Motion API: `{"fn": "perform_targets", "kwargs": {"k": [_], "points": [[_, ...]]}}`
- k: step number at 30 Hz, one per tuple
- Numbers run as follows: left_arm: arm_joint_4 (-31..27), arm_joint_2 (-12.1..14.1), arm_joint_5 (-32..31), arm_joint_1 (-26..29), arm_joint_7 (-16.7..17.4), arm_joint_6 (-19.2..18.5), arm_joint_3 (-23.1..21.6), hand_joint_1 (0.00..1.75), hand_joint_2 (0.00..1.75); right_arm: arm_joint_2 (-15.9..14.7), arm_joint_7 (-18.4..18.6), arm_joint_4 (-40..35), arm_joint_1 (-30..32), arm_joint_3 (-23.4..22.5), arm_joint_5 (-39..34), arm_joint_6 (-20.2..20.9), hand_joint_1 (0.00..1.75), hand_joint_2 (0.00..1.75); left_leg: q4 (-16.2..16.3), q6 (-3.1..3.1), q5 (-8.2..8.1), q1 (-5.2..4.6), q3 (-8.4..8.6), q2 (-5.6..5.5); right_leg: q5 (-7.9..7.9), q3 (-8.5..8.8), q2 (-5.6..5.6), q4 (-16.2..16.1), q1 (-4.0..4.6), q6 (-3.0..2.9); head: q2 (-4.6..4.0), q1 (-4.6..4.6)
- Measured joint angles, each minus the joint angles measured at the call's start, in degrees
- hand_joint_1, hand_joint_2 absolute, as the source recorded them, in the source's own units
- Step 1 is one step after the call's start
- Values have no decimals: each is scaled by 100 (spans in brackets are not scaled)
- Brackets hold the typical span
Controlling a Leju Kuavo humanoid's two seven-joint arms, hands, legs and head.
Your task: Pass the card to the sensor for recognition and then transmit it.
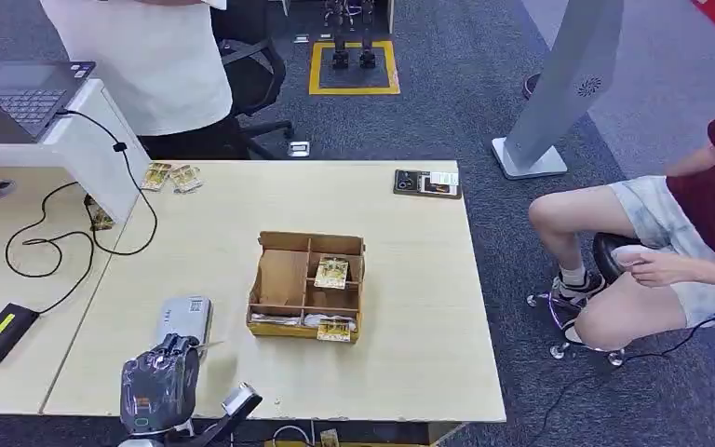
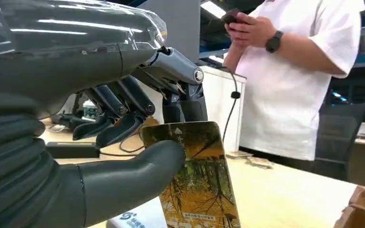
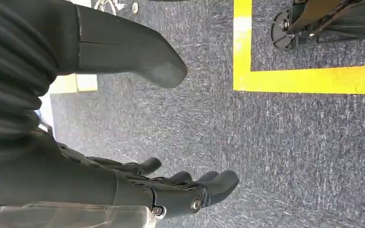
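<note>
1. One card (image 2: 197, 180) is in the grip of the left robot hand (image 1: 160, 384), pinched between the thick grey thumb and the darker fingers (image 2: 119, 121) in the left wrist view. Its golden printed face is turned to the camera and its long axis runs roughly straight out from the pinch.
2. The grey sensor (image 1: 184, 321) lies flat on the tabletop (image 1: 410, 307) just ahead of that hand in the head view — the relation the next move turns on. The hand sits at the near edge, the sensor just beyond it, so the card's free end already points toward the device. Whether the card touches the sensor's face I cannot tell; in the wrist view a pale printed corner (image 2: 135, 219) shows just beside the card's far end.
3. The right robot hand (image 3: 180, 190) hangs over the blue-grey carpet (image 3: 275, 142), holding nothing, its fingers loosely curved and apart. It is well apart from the card, so the left is plainly the working hand.
4. A cardboard box (image 1: 307, 284) with compartments stands mid-tabletop, to the right of the sensor, with more golden cards (image 1: 330, 271) in it.
5. My judgement — the recognition step is in hand, and the handing-on is not yet done. A person in a white shirt (image 2: 294, 80) stands across the tabletop.
</note>
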Motion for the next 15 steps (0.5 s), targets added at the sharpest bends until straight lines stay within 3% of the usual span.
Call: {"fn": "perform_targets", "kwargs": {"k": [4, 15], "points": [[-28, 0, 2, -115, -136, 2, 2, 175, 175, 0, 20, -2, -1, 0, 130, 0, 0, 175, 0, 0, 0, 0, 1, 0, 0, 1, 0, 0, 0, 0, 0, 0], [68, 52, 113, -514, -73, 0, -2, 175, 175, 4, 103, -33, -12, 0, 318, -147, 0, 175, 0, 0, 1, 0, 1, -1, 1, 1, -1, 1, 0, 0, 0, 0]]}}
